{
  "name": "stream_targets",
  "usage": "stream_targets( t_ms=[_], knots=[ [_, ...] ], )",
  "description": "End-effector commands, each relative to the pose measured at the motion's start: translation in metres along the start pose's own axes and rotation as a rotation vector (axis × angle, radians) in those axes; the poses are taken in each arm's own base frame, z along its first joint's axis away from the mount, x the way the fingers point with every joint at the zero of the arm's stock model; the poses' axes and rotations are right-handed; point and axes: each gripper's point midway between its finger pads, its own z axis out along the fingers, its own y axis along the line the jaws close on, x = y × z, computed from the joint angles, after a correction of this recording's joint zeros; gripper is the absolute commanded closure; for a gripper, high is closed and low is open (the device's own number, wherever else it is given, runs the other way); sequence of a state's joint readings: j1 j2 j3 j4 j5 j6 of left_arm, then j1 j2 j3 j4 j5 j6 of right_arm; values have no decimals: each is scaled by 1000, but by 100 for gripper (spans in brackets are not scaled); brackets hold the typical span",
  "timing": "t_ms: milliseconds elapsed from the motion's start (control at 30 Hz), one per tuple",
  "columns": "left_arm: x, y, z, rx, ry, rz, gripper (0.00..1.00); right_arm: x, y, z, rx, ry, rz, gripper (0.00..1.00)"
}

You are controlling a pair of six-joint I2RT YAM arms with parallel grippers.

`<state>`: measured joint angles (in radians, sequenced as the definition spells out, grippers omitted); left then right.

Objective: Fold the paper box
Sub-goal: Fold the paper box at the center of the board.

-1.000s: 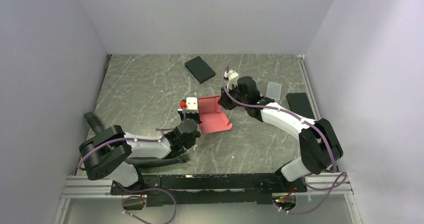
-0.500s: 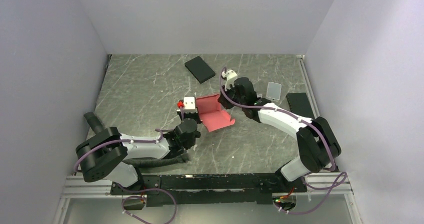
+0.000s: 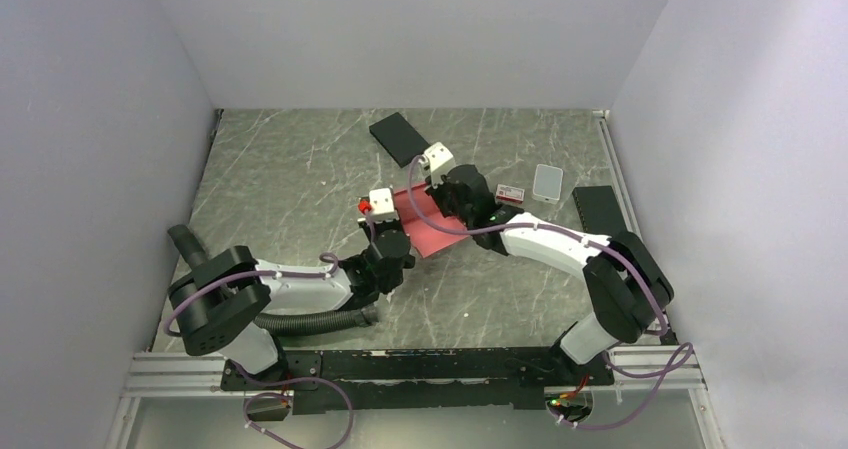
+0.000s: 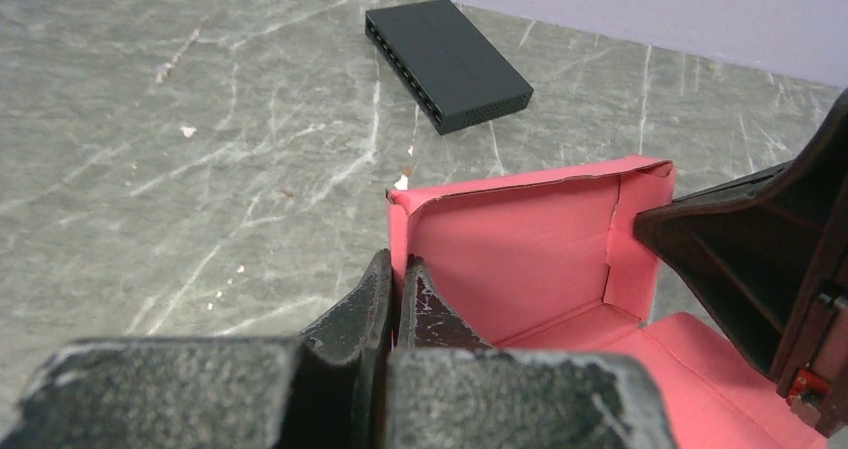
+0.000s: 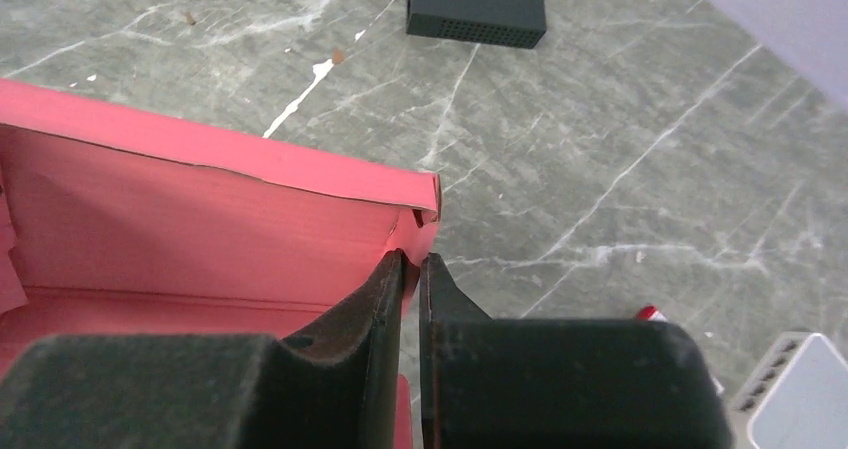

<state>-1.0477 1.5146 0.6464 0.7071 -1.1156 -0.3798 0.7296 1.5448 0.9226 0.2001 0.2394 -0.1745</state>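
— Pinkish-red thin cardboard paper box: how will it handle?

— Light and easy to bend, I think. It creases quickly, so I take it only at the wall edges. It is held half-formed above the grey marbled bench, between my arms. My left end effector is closed on its left wall, and my right end effector pinches a corner on the other side.

We note right gripper swung left and pinched tighter onto paper box wall. Box stayed in about the same place. Left gripper edged forward. Red-and-white carton uncovered.
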Motion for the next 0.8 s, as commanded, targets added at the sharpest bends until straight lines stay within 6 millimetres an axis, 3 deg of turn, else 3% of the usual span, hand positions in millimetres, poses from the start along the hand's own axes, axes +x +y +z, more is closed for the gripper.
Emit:
stream_targets(
  t_ms=[0,167,567,767],
  knots=[
    [2,-4,0,-15,-11,-89,100,6,2,5,-118,35,115,96],
    [0,-1,-1,-30,-11,-113,100,14,2,6,-194,64,219,82],
    [-9,3,-4,-39,-18,-162,100,19,12,5,-283,84,325,71],
    [-14,2,-5,-31,-17,-184,100,19,6,5,-248,82,329,76]
  ],
)
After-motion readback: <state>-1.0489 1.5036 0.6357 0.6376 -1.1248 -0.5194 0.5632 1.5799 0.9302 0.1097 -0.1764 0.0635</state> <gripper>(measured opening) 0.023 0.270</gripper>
